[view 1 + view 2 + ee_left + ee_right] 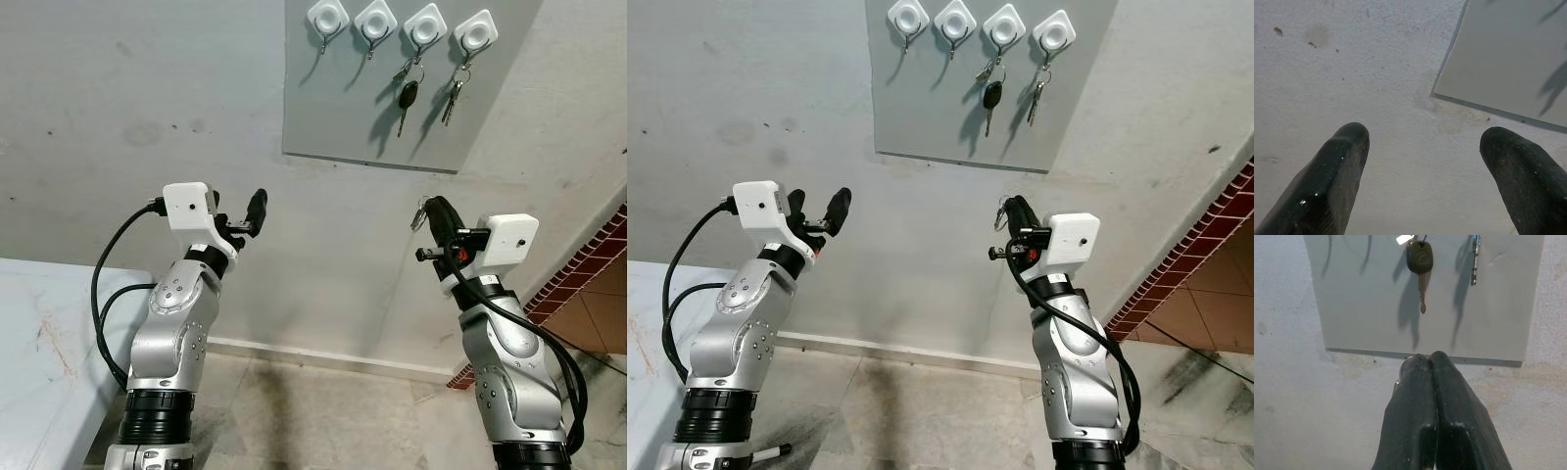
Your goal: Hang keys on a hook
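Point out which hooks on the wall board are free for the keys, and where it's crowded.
The two left hooks hang bare. The two right hooks are taken: a black car key and a silver key bunch. The right tool holds keys below the board; the left tool is open.

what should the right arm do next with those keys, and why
Probably raise the right pincer, shut on a small metal key set, up and leftward toward an empty white square hook on the grey wall panel. It sits below the panel, and the two right hooks already hold keys.
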